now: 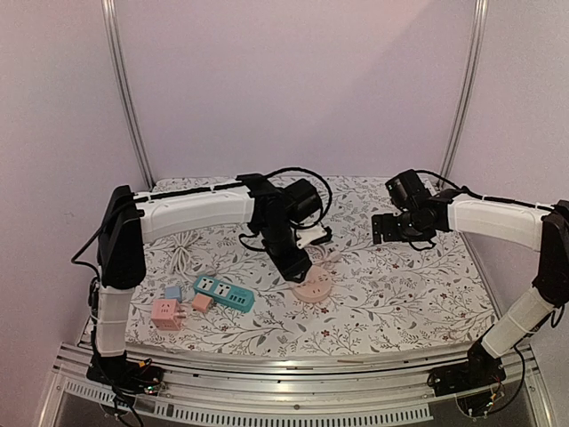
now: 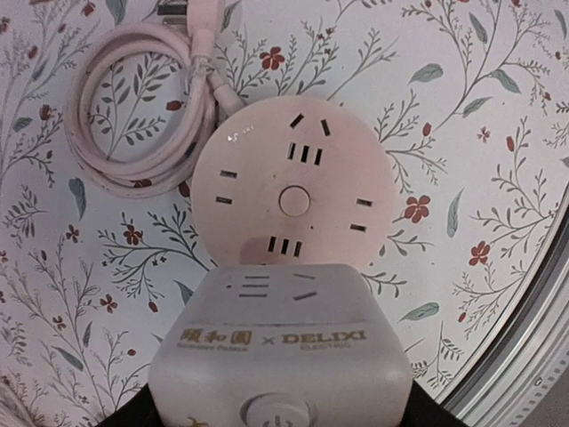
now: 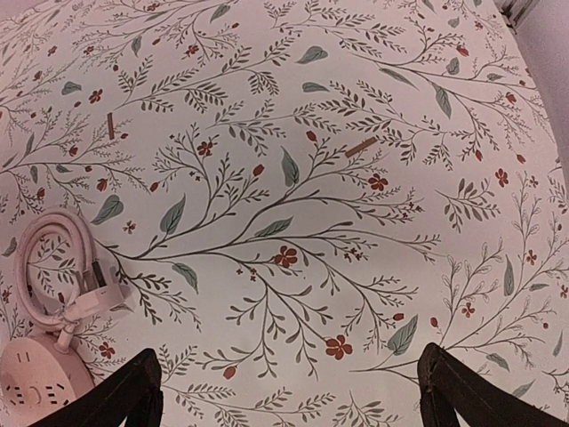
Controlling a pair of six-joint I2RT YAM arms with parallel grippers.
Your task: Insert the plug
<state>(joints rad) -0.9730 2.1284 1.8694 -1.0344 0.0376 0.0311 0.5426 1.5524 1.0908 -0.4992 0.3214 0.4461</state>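
Floral tablecloth (image 1: 400,294), pale walls (image 1: 293,80); left pincer (image 1: 295,264) clamped on white adapter (image 2: 280,347), right pincer (image 3: 289,391) apart.

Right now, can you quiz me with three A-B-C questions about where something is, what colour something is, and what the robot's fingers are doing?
1. Where does the long power strip lie?
A. left of the round socket
B. right of it
C. on top of it

2. What colour is the round socket?
A. green
B. pink
C. black

3. How are the right fingers?
A. shut on a plug
B. shut on a cable
C. open, holding nothing

Answers:
1 A, the top view shows it on the socket's left.
2 B, it looks pale pink in every view.
3 C, they stand wide apart over the flowered cloth.
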